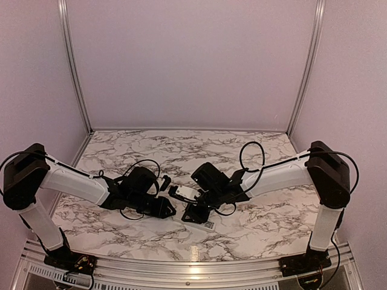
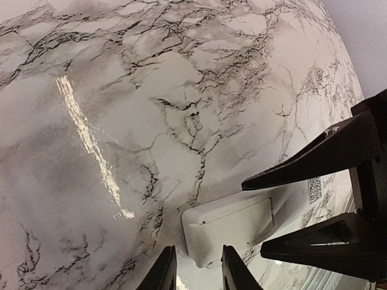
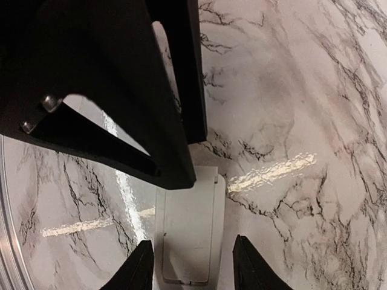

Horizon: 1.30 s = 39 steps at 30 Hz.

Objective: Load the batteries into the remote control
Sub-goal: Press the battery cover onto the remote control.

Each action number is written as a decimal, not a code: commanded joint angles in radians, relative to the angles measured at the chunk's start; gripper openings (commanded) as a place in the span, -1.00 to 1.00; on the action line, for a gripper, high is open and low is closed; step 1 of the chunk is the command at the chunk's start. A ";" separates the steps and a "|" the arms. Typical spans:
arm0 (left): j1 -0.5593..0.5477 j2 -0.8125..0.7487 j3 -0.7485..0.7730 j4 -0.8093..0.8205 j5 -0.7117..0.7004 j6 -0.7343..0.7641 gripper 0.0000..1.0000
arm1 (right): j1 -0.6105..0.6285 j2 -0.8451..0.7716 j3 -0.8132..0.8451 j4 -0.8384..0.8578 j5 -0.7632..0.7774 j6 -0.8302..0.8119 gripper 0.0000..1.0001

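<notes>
**benchguy:** which way's the remote lying rn? and what are ur grippers doing?

**yam_2arm:** remote control (image 2: 233, 226) is flat on the marble table (image 1: 254, 151), toward the near edge, abt mid-width. Smooth back face is up, w/ the cover outline showing. From the top cam its long axis runs roughly left-right, w/ the right end angled a bit closer to the near edge.

**benchguy:** so are u holding it?

**yam_2arm:** my right gripper (image 3: 193, 269) is spread, one finger along each long edge, pointing down the axis. There's a sliver of table btw the remote and one finger. The other side is touching or v close, can't tell which. My left gripper (image 2: 198, 272) is at the opposite short end. Its jaws are apart w/ only a narrow gap, and that end's corner shows btw the tips. Can't tell if those tips touch it. The two grippers face each other, nearly tip to tip.
</notes>
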 commanded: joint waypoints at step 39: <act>-0.041 0.088 0.028 0.029 0.027 0.022 -0.84 | -0.029 0.026 -0.014 0.013 -0.013 0.036 -0.45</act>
